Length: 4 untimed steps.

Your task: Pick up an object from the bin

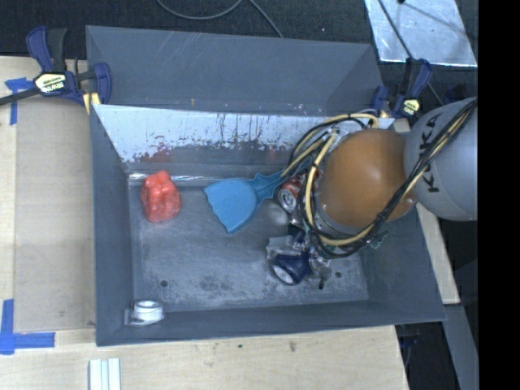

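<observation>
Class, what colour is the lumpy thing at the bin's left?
The lump is red, best seen in the camera view.

"KUKA" on the grey arm [443,162].

Robot lab or test cell, not a home. My arm [447,165], silver with maker's lettering, and its orange cover [366,177] looped in cables rise right above my tool [299,260]. The grey metal bin [244,80] around the tool sits on a pale counter [49,218]. Past the bin's far wall, a grey cable loops over dark floor [317,6].
</observation>
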{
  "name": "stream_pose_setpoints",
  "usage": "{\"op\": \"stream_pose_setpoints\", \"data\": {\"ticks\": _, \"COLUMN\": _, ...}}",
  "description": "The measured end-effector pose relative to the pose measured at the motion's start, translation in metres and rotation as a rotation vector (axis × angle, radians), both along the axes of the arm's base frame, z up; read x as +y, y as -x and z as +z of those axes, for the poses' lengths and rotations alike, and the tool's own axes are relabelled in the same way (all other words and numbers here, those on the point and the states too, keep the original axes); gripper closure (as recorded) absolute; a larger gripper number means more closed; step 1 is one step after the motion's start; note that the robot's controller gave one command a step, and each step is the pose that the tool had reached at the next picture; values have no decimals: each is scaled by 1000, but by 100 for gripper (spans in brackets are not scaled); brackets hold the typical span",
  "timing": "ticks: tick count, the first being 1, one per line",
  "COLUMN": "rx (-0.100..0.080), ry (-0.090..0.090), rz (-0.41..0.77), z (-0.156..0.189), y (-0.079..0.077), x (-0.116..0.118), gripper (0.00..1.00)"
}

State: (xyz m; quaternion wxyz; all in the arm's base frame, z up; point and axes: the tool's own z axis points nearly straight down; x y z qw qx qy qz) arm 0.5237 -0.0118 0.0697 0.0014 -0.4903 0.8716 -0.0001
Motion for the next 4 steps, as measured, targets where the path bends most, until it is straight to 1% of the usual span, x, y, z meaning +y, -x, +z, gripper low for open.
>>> {"op": "stream_pose_setpoints", "data": {"ticks": 4, "rx": 0, "ry": 0, "rz": 0, "z": 0, "y": 0, "x": 0, "gripper": 100}}
